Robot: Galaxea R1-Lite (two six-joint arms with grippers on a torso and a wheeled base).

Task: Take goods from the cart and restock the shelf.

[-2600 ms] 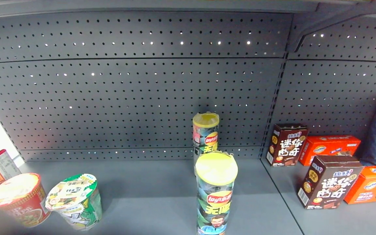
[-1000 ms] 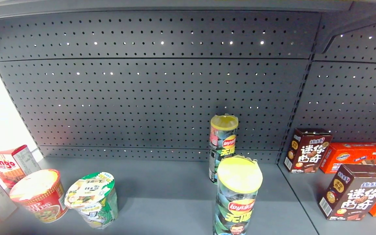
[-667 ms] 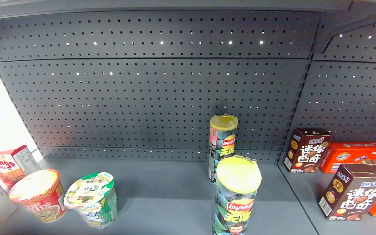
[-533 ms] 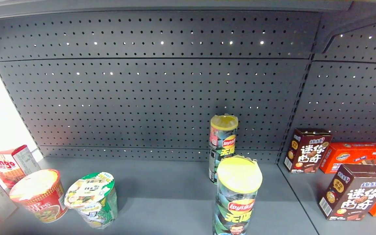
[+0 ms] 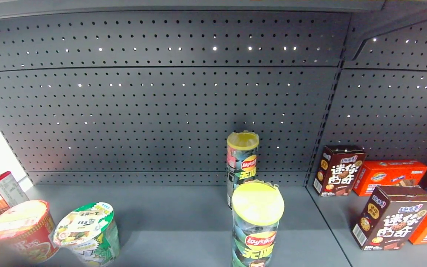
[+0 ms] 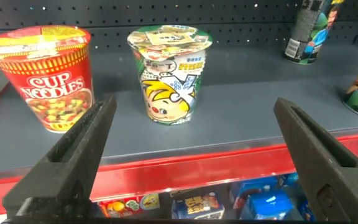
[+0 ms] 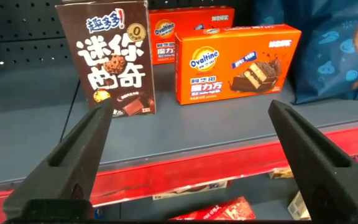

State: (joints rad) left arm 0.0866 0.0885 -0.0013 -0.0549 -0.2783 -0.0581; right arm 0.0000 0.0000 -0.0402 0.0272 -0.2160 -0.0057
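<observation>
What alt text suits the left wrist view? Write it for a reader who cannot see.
The open left claw faces a grey shelf holding a red noodle cup beside a green noodle cup, not touching. A chip can stands farther back.

Dim grey shelf (image 5: 184, 230); white glare at the left edge, light pinpricks through the pegboard (image 5: 161, 118), lines bowed.

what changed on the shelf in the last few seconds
Only the head camera shifted: the whole picture slid sideways and back. The front yellow-lidded chip can, the rear chip can, the green paper noodle cup and the front brown cardboard box kept their places. Nothing was taken hold of or let go.
</observation>
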